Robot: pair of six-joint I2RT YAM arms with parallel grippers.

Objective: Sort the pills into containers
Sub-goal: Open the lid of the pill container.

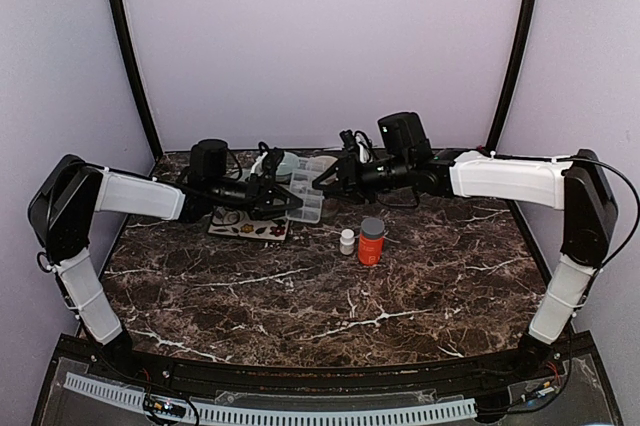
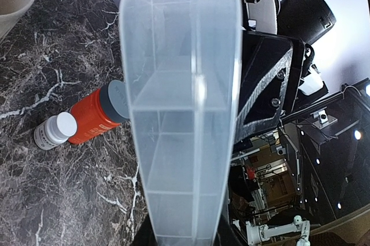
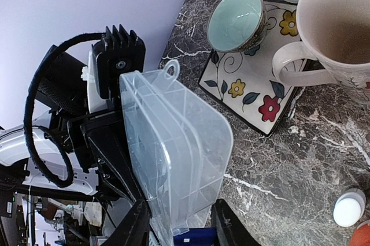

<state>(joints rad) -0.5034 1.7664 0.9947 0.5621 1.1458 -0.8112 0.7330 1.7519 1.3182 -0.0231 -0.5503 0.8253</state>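
While in-grip — 1 box [image 3: 173, 148], 0 btls

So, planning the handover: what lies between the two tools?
The clear plastic compartment box, held by the left tool and right tool; top view shows it.

Translucent smooth plastic organizer box [image 2: 179, 113], glossy orange plastic bottle [image 2: 92, 116], polished marble table [image 1: 300, 296], glazed ceramic mug [image 3: 341, 26].

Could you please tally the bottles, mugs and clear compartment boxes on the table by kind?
Bottles: 2, an orange bottle and a white bottle
Mugs: 1, a cream mug
Boxes: 0
Total: 3
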